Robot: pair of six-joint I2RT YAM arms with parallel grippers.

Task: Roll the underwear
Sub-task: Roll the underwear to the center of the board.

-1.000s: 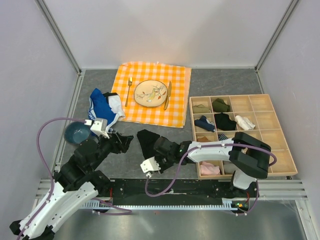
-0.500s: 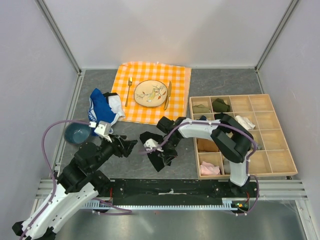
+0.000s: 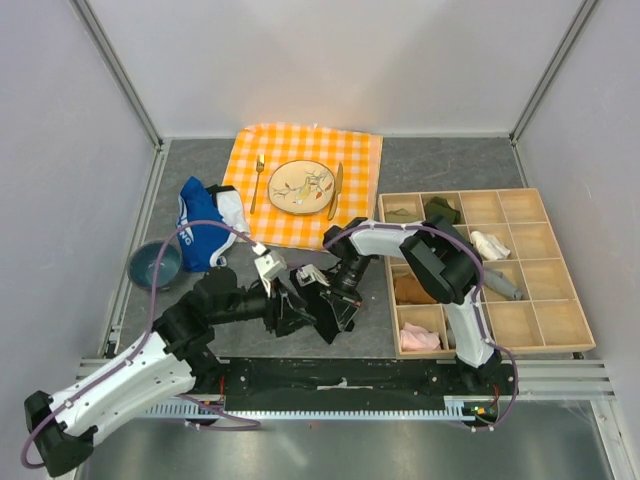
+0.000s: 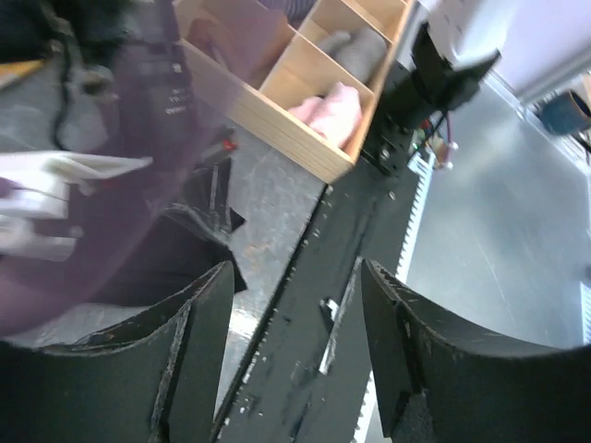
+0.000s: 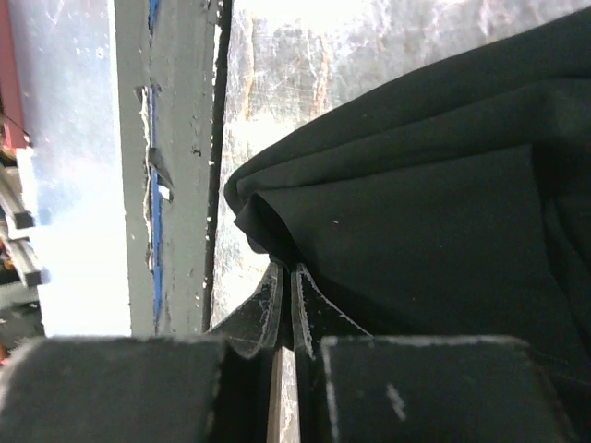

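Black fabric is nipped in my right pincer point(image 5: 284, 277), pressed together on a fold of the underwear point(image 5: 434, 185), which spreads to its 1 o'clock and lies heaped roughly 10-to-4 on the grey tabletop point(image 3: 370, 335), my spread, empty left pincer point(image 4: 295, 272) just at its 9, the wooden tray point(image 3: 565, 320) at 3.

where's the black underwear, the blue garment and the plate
underwear point(image 5: 434, 185), right wrist view, middle of the black fabric
blue garment point(image 3: 200, 230), top view, its blue middle
plate point(image 3: 280, 186), top view, bare left part
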